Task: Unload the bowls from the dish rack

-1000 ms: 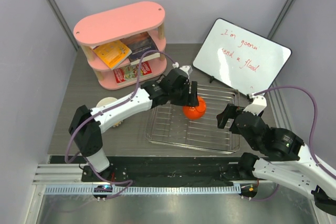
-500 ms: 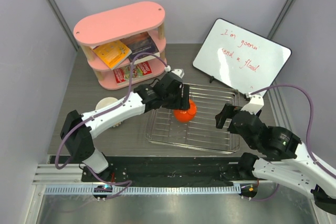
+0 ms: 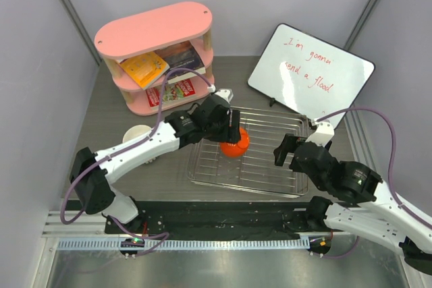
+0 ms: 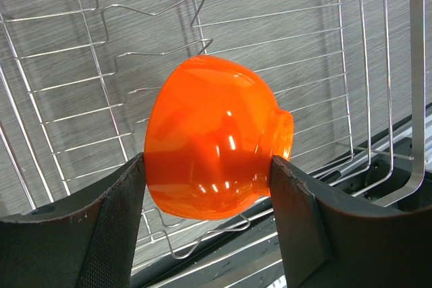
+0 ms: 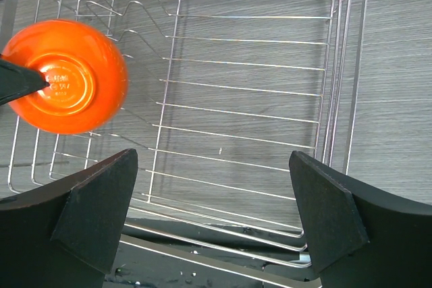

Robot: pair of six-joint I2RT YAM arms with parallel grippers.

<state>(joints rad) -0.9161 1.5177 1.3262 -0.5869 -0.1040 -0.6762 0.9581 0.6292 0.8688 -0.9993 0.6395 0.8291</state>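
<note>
1. Seeing a grey table (image 3: 121, 99) with walls (image 3: 40, 65) close on both sides; pink shelf (image 3: 155, 32) far-left, whiteboard (image 3: 310, 72) far-right.
2. Our left gripper (image 4: 206, 166) clamps the orange bowl (image 4: 216, 133) over the dish rack (image 3: 270, 177), left half.
3. Our right gripper (image 5: 212, 166) hangs jaws apart by the rack's right rim.
4. We see the rack's near rim close to the table edge.

Both the left arm (image 3: 138, 149) and the right arm (image 3: 368, 226) have white link shells and black joint housings. A mauve cable (image 3: 392, 160) runs in loops along each arm. The left pincer (image 4: 208, 166) and the right pincer (image 5: 212, 160) have matte black, wedge-shaped fingers (image 4: 115, 227) with finely textured inner pads and pale scuffs along the edges.
</note>
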